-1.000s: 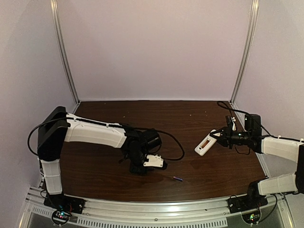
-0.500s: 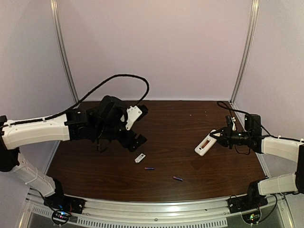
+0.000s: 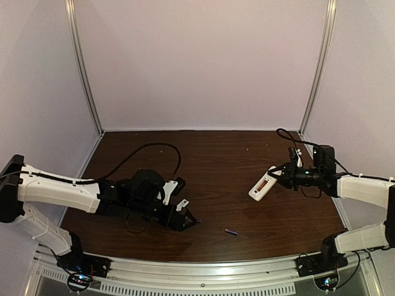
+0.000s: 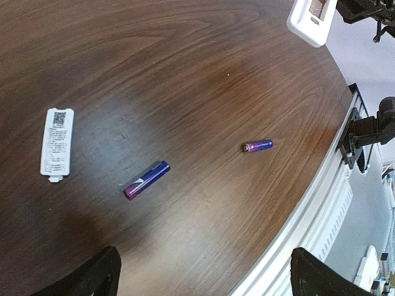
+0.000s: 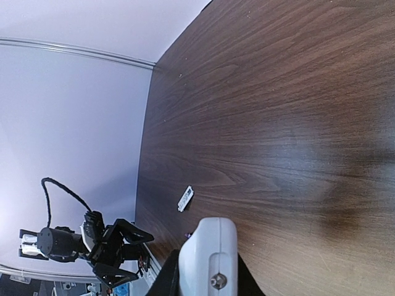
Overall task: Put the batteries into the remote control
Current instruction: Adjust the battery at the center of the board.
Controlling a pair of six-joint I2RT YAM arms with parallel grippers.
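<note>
Dark wood table (image 3: 247, 154), lilac walls (image 3: 203, 61), left hand (image 4: 207, 272) spread, right hand (image 3: 282, 174) gripping remote control (image 3: 263, 184)

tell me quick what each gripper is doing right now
Left gripper: jaws open, holding nothing.
Right gripper: closed on the remote.

Bluish-purple batteries (image 4: 146, 179) flat, well apart; white remote control (image 3: 264, 184) aloft, reddish compartment upward
</note>
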